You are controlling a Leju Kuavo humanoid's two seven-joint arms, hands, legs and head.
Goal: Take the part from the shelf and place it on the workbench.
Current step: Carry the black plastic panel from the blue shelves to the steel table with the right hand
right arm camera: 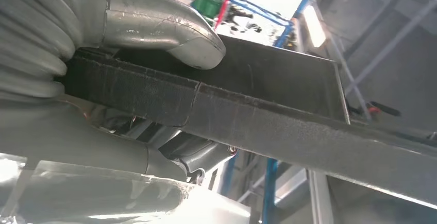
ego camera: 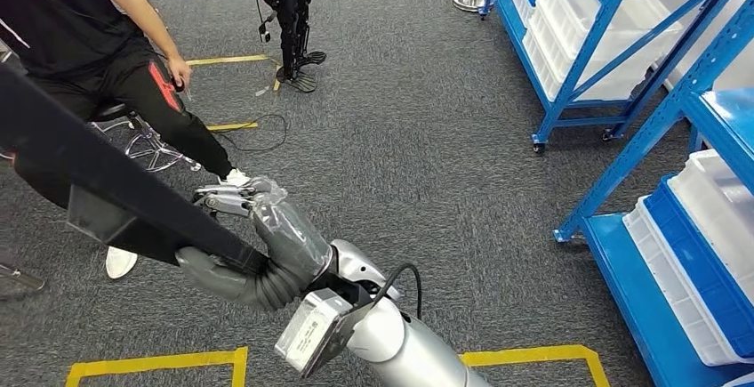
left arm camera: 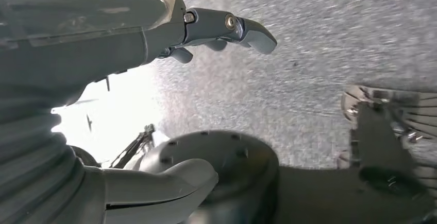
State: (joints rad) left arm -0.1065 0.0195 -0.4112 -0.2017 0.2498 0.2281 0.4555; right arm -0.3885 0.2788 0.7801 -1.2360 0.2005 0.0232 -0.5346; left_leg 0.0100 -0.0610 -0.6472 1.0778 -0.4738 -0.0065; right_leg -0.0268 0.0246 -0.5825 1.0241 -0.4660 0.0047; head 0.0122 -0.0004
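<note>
Right hand grips the part, a long flat black piece running from the left edge of the head view down to the hand at lower centre. In the right wrist view the thumb lies over the part's top face and the fingers curl under it, so the hold looks firm. The part is clear of the shelf and carried in the air over the floor. Left hand holds nothing: in the left wrist view its fingers are stretched out and apart above the carpet. Judged progress: pickup done, part off the shelf; carrying is under way; placing on the workbench is left, and no workbench can be made out in these frames, so the robot probably has to turn or walk first. Floor is grey carpet with yellow tape marking boxes along the bottom edge. Blue shelves with white bins stand at upper right and right. A person in black sits at upper left, legs stretched toward the part; a long swing of the part could come near them. Another robot's legs stand at top centre, with a cable on the floor nearby.
</note>
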